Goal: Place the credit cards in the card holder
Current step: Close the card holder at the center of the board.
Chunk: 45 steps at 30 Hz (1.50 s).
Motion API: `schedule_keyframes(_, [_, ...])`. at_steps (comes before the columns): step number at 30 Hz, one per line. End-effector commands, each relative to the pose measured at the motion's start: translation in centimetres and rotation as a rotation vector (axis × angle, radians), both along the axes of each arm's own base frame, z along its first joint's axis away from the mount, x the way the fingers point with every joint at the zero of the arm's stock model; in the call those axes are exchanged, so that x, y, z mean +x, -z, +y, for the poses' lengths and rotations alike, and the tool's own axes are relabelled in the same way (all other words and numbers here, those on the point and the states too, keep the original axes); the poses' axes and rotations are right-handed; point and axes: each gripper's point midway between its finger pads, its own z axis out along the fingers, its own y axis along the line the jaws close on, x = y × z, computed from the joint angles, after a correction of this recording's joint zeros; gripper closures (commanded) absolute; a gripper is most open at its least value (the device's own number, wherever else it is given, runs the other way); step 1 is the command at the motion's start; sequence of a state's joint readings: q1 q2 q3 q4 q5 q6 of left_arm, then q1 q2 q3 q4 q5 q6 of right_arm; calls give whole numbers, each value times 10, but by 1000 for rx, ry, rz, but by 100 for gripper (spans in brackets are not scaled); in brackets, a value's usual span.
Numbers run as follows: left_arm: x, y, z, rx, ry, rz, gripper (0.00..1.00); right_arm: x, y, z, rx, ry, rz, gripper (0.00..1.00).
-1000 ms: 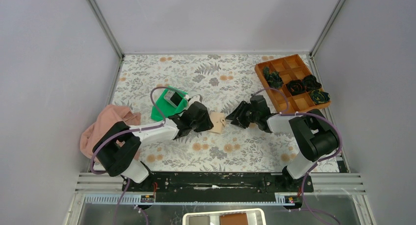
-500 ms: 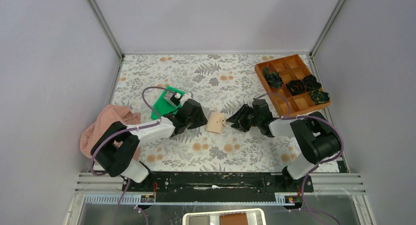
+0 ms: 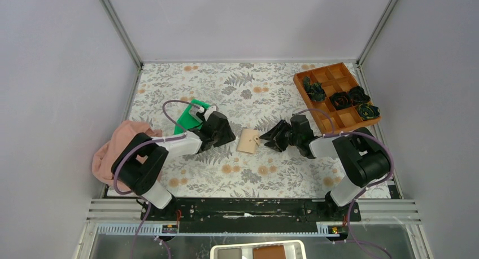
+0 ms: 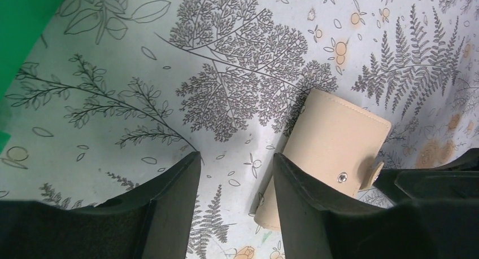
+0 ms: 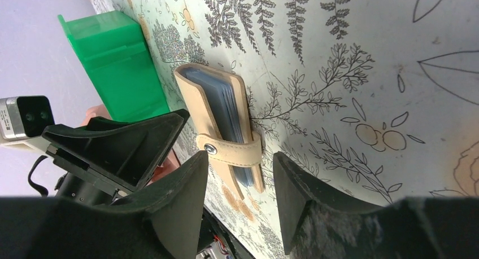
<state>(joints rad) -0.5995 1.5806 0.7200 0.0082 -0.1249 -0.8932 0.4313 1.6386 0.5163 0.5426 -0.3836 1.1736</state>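
Left wrist: left end effector (image 4: 236, 160) gapes empty, its finger (image 4: 316, 214) half-hiding card holder (image 4: 339, 137).

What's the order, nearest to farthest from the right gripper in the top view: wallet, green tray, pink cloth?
1. Wallet, just left of the right gripper.
2. Green tray, farther left, toward the back.
3. Pink cloth, far left edge.
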Motion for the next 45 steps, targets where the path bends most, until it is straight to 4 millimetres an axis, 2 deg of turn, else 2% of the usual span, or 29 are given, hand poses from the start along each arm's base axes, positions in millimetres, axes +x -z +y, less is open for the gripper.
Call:
schedule_keyframes(1, [15, -7, -10, -24, 25, -37, 43, 3, -4, 4, 33, 20, -13, 47])
schedule_keyframes(7, [13, -2, -15, -33, 51, -16, 44, 0, 5, 9, 51, 22, 16, 46])
schedule_keyframes(28, [-12, 7, -34, -43, 163, 14, 48, 2, 7, 25, 64, 4, 8, 46])
schedule_keyframes(45, [-14, 10, -40, -35, 183, 19, 49, 1, 8, 31, 43, -38, -2, 47])
